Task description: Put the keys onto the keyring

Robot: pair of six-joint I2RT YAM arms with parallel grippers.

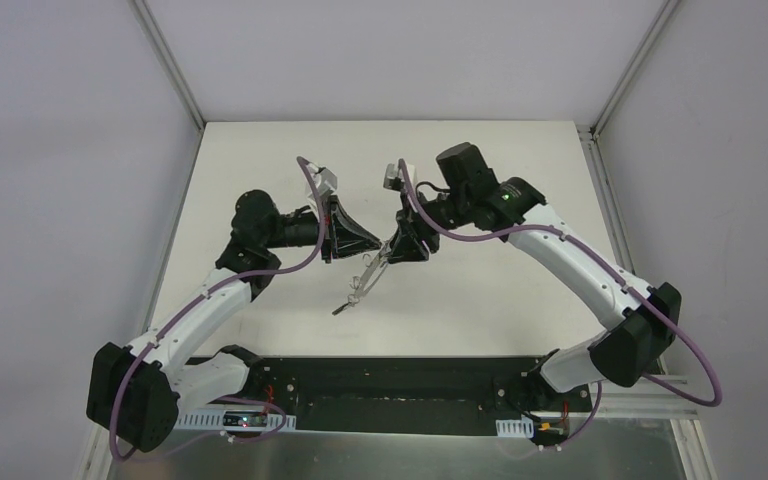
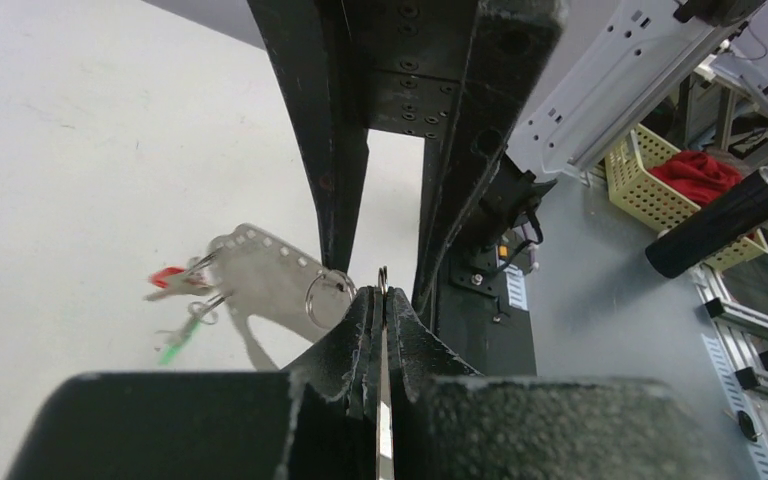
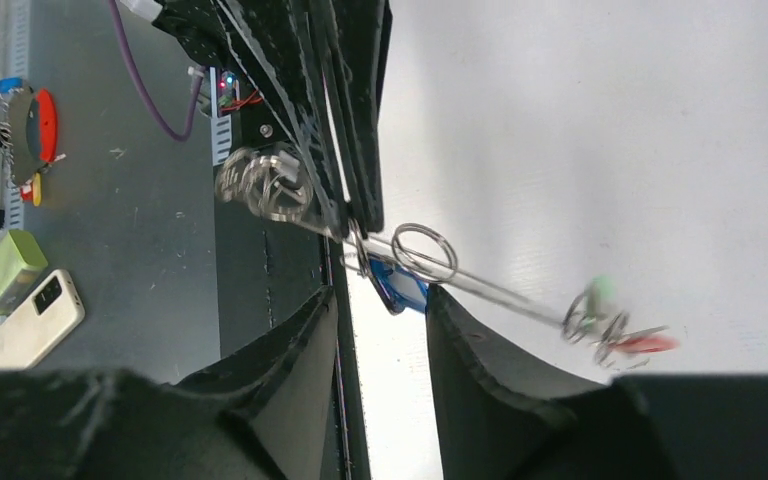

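Here left end effector clamps the keyring; right end effector stands open.

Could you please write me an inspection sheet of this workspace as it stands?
Surface: white table.
Job's things: keyring held in the air; red-tagged key and green-tagged key hang at its end away from the pincers; blue-tagged key at the pincers.
Clutter: nothing seen.
Grippers: left pincer shut on the keyring; right pincer has its fingers apart around the blue-tagged key, grip unclear.
Cables: a purple cable loops along each arm.
Surroundings: yellow basket holding a red cloth; phone off the table.
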